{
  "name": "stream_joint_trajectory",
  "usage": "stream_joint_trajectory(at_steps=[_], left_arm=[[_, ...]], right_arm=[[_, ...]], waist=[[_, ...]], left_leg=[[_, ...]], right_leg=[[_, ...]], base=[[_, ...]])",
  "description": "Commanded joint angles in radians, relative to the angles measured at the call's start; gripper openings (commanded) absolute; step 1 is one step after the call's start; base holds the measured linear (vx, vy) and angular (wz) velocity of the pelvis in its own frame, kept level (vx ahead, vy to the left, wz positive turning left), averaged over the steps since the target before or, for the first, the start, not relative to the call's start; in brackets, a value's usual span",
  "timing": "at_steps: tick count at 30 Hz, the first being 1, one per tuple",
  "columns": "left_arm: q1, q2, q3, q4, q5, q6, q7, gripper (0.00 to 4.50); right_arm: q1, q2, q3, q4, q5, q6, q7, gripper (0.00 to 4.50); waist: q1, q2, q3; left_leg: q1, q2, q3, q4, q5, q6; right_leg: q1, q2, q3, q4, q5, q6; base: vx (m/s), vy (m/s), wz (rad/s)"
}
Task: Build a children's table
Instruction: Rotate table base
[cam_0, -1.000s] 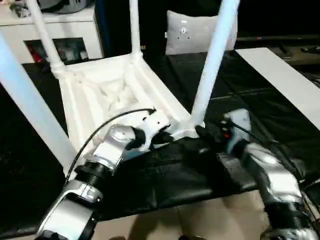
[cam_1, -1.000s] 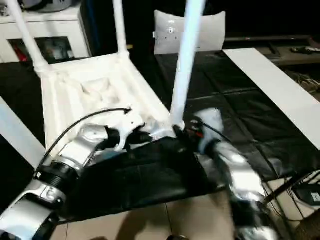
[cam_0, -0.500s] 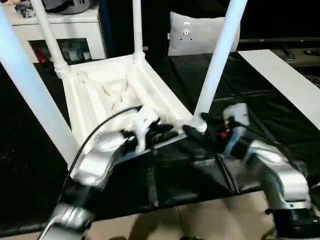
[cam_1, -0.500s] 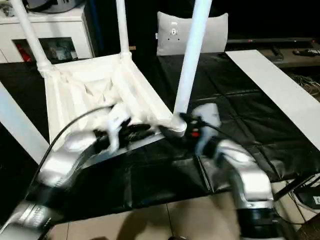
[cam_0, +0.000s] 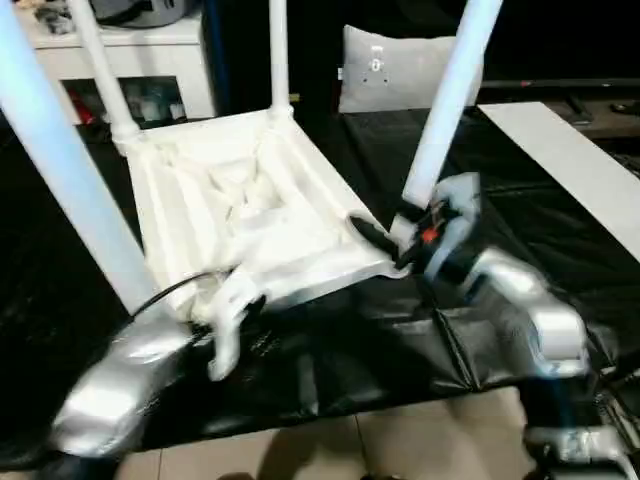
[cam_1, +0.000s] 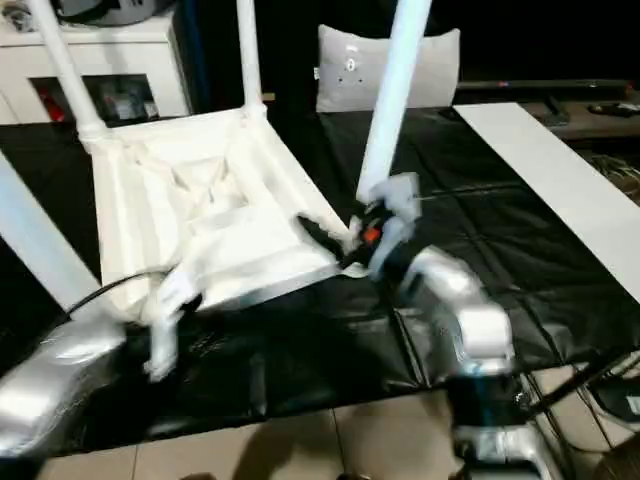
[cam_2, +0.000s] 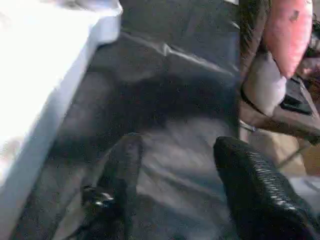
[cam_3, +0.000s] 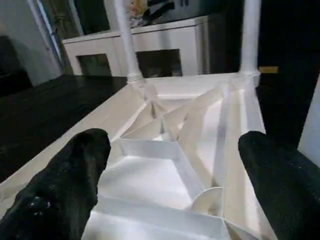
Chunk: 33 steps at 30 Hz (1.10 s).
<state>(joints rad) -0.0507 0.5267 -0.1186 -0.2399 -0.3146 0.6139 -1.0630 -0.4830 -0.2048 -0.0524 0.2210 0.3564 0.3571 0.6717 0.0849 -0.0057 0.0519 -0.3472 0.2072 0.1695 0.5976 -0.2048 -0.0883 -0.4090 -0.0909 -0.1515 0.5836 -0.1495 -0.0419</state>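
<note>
Black padded mat (cam_0: 520, 210) over a pale floor, white cabinet (cam_0: 150, 60) at the far left, grey cushion (cam_0: 395, 70) behind. On the mat, the tabletop (cam_0: 250, 215) lying upside down, X-ribs up, with four legs standing in the corner sockets — near-right leg (cam_0: 445, 110), near-left leg (cam_0: 60, 170), and two at the far corners. Looks like the closing step: all legs seated, only checking or turning over left. Right gripper (cam_0: 385, 240) spread wide, hovering at the near-right corner just beside that leg's base, fingers apart on either side of the ribbed underside in the wrist view. Left gripper (cam_2: 175, 185) with fingers parted, holding nothing, off the near edge of the tabletop over the mat. Next move probably calls for a firm two-sided hold on the rim — then a flip upright.
</note>
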Motion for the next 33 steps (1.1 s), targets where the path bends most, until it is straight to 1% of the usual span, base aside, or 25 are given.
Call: stream_joint_trajectory(at_steps=[1,2,3,4,5,6,7,8,9,10,11,13,15,16,17,19,21,23,25,26,27,28,30,32,33], left_arm=[[0.047,0.044,0.028,-0.053,-0.02,0.024,-0.031,3.04],[0.063,0.057,0.036,-0.062,-0.023,0.027,-0.036,3.04],[0.074,0.066,0.041,-0.069,-0.027,0.03,-0.039,3.11],[0.085,0.078,0.045,-0.079,-0.037,0.039,-0.041,3.16],[0.098,0.091,0.053,-0.088,-0.047,0.048,-0.045,3.22],[0.135,0.133,0.082,-0.105,-0.066,0.067,-0.063,3.29],[0.162,0.163,0.104,-0.115,-0.075,0.08,-0.076,3.38],[0.193,0.198,0.135,-0.121,-0.081,0.088,-0.096,3.46],[0.202,0.21,0.144,-0.124,-0.087,0.092,-0.102,3.52],[0.202,0.21,0.144,-0.124,-0.087,0.092,-0.102,3.62],[0.223,0.24,0.178,-0.133,-0.1,0.099,-0.112,3.71],[0.228,0.258,0.228,-0.119,-0.101,0.095,-0.104,3.86],[0.222,0.271,0.269,-0.093,-0.089,0.075,-0.093,3.94],[0.211,0.283,0.293,-0.065,-0.086,0.045,-0.086,4.17],[0.206,0.283,0.3,-0.057,-0.09,0.04,-0.086,4.17],[0.154,0.285,0.363,0.005,-0.124,-0.008,-0.087,4.32],[0.104,0.28,0.4,0.038,-0.161,-0.023,-0.095,4.42],[0.083,0.277,0.405,0.045,-0.176,-0.018,-0.102,4.42],[0.019,0.249,0.394,0.052,-0.215,0.006,-0.11,4.42],[0.017,0.248,0.394,0.053,-0.216,0.006,-0.11,4.42],[-0.007,0.23,0.381,0.061,-0.217,0.004,-0.102,4.42],[-0.044,0.203,0.352,0.081,-0.219,-0.003,-0.095,4.42],[-0.103,0.158,0.289,0.114,-0.195,-0.033,-0.078,4.42],[-0.118,0.143,0.265,0.117,-0.189,-0.044,-0.078,4.42],[-0.13,0.126,0.248,0.114,-0.194,-0.037,-0.077,4.42]], right_arm=[[-0.037,-0.026,-0.061,0.082,-0.026,-0.076,-0.048,4.5],[-0.05,-0.029,-0.073,0.111,-0.032,-0.099,-0.065,4.5],[-0.06,-0.032,-0.083,0.134,-0.036,-0.116,-0.078,4.5],[-0.072,-0.034,-0.096,0.157,-0.038,-0.134,-0.095,4.5],[-0.081,-0.038,-0.11,0.177,-0.038,-0.144,-0.107,4.5],[-0.097,-0.05,-0.131,0.218,-0.047,-0.177,-0.134,4.5],[-0.106,-0.06,-0.146,0.246,-0.051,-0.194,-0.151,4.5],[-0.107,-0.074,-0.153,0.267,-0.056,-0.212,-0.154,4.5],[-0.108,-0.078,-0.152,0.276,-0.056,-0.221,-0.15,4.5],[-0.108,-0.078,-0.152,0.276,-0.056,-0.221,-0.15,4.5],[-0.102,-0.084,-0.143,0.282,-0.054,-0.23,-0.13,4.5],[-0.083,-0.083,-0.125,0.268,-0.055,-0.228,-0.106,4.5],[-0.058,-0.081,-0.103,0.247,-0.063,-0.218,-0.081,4.5],[-0.041,-0.081,-0.084,0.239,-0.076,-0.227,-0.072,4.5],[-0.036,-0.081,-0.078,0.233,-0.077,-0.22,-0.07,4.5],[0.014,-0.083,-0.03,0.19,-0.086,-0.155,-0.053,4.5],[0.052,-0.082,0.012,0.161,-0.1,-0.102,-0.049,4.5],[0.064,-0.08,0.03,0.154,-0.11,-0.09,-0.049,4.5],[0.093,-0.068,0.079,0.144,-0.152,-0.072,-0.058,4.5],[0.093,-0.068,0.079,0.144,-0.153,-0.072,-0.058,4.5],[0.095,-0.06,0.089,0.151,-0.163,-0.058,-0.07,4.5],[0.092,-0.048,0.102,0.163,-0.185,-0.041,-0.105,4.5],[0.083,-0.032,0.13,0.179,-0.216,-0.012,-0.148,4.5],[0.075,-0.027,0.14,0.189,-0.229,-0.007,-0.166,4.5],[0.063,-0.021,0.145,0.211,-0.24,-0.01,-0.182,4.5]], waist=[[-0.01,0.008,-0.056],[-0.012,0.007,-0.054],[-0.012,0.009,-0.055],[-0.012,0.004,-0.055],[-0.008,0.007,-0.052],[-0.008,0.008,-0.05],[-0.015,0.008,-0.047],[-0.015,0.008,-0.046],[-0.015,0.001,-0.046],[-0.014,0.002,-0.045],[-0.012,0.003,-0.045],[-0.018,0.002,-0.046],[-0.025,0.001,-0.046],[-0.031,-0.002,-0.045],[-0.033,-0.003,-0.045],[-0.036,0.0,-0.046],[-0.036,0.004,-0.048],[-0.037,0.004,-0.048],[-0.037,0.005,-0.05],[-0.037,0.005,-0.05],[-0.037,0.006,-0.052],[-0.038,0.001,-0.051],[-0.033,0.006,-0.052],[-0.031,0.006,-0.054],[-0.031,0.003,-0.055]], left_leg=[[0.007,0.028,-0.006,-0.078,-0.229,0.02],[0.007,0.026,-0.005,-0.078,-0.235,0.02],[0.012,0.023,-0.005,-0.076,-0.243,0.017],[0.016,0.022,-0.001,-0.074,-0.241,0.019],[0.022,0.022,-0.001,-0.075,-0.249,0.017],[0.023,0.023,-0.002,-0.077,-0.274,0.016],[0.014,0.023,-0.008,-0.081,-0.303,0.014],[0.016,0.023,-0.009,-0.08,-0.319,0.014],[0.028,0.018,-0.005,-0.076,-0.33,0.017],[0.029,0.017,-0.004,-0.075,-0.329,0.018],[0.029,0.019,-0.006,-0.077,-0.328,0.019],[0.016,0.021,-0.011,-0.082,-0.326,0.02],[0.018,0.016,-0.01,-0.079,-0.325,0.026],[0.015,0.016,-0.011,-0.079,-0.324,0.028],[0.014,0.015,-0.012,-0.078,-0.324,0.03],[0.015,0.011,-0.012,-0.078,-0.317,0.034],[0.018,0.016,-0.015,-0.079,-0.322,0.031],[0.015,0.019,-0.016,-0.082,-0.323,0.025],[0.018,0.021,-0.014,-0.082,-0.322,0.019],[0.018,0.021,-0.014,-0.082,-0.317,0.016],[0.016,0.022,-0.014,-0.081,-0.309,0.016],[0.015,0.022,-0.012,-0.081,-0.301,0.015],[0.02,0.02,-0.011,-0.08,-0.282,0.007],[0.015,0.022,-0.013,-0.082,-0.273,0.0],[0.015,0.024,-0.012,-0.082,-0.269,-0.002]], right_leg=[[0.05,-0.063,0.065,-0.083,-0.447,-0.074],[0.05,-0.06,0.065,-0.086,-0.459,-0.069],[0.048,-0.06,0.064,-0.088,-0.476,-0.066],[0.045,-0.059,0.066,-0.092,-0.477,-0.064],[0.041,-0.057,0.068,-0.089,-0.474,-0.072],[0.041,-0.056,0.065,-0.09,-0.489,-0.07],[0.05,-0.057,0.061,-0.087,-0.51,-0.065],[0.048,-0.058,0.06,-0.091,-0.53,-0.057],[0.04,-0.056,0.061,-0.098,-0.557,-0.043],[0.039,-0.057,0.061,-0.098,-0.561,-0.043],[0.041,-0.055,0.06,-0.099,-0.564,-0.039],[0.051,-0.055,0.06,-0.092,-0.546,-0.038],[0.049,-0.055,0.06,-0.097,-0.548,-0.036],[0.05,-0.055,0.058,-0.099,-0.554,-0.036],[0.051,-0.054,0.057,-0.1,-0.56,-0.033],[0.053,-0.052,0.056,-0.103,-0.563,-0.031],[0.051,-0.053,0.057,-0.098,-0.546,-0.042],[0.054,-0.054,0.059,-0.093,-0.521,-0.056],[0.052,-0.056,0.063,-0.088,-0.503,-0.068],[0.053,-0.058,0.064,-0.088,-0.498,-0.078],[0.054,-0.06,0.066,-0.085,-0.481,-0.085],[0.055,-0.058,0.067,-0.085,-0.478,-0.086],[0.053,-0.059,0.068,-0.086,-0.474,-0.089],[0.059,-0.061,0.069,-0.081,-0.453,-0.091],[0.058,-0.061,0.071,-0.078,-0.437,-0.095]], base=[[0.0,0.0,0.0],[0.0,0.0,0.0],[0.0,0.0,0.0],[0.0,0.0,0.0],[0.0,0.0,0.0],[0.0,0.0,0.0],[0.0,0.0,0.0],[0.0,0.0,0.0],[0.0,0.0,0.0],[0.0,0.0,0.0],[0.0,0.0,0.0],[0.0,0.0,0.0],[0.0,0.0,0.0],[0.0,0.0,0.0],[0.0,0.0,0.0],[0.0,0.0,0.0],[0.0,0.0,0.0],[0.0,0.0,0.0],[0.0,0.0,0.0],[0.0,0.0,0.0],[0.0,0.0,0.0],[0.0,0.0,0.0],[0.0,0.0,0.0],[0.0,0.0,0.0],[0.0,0.0,0.0]])
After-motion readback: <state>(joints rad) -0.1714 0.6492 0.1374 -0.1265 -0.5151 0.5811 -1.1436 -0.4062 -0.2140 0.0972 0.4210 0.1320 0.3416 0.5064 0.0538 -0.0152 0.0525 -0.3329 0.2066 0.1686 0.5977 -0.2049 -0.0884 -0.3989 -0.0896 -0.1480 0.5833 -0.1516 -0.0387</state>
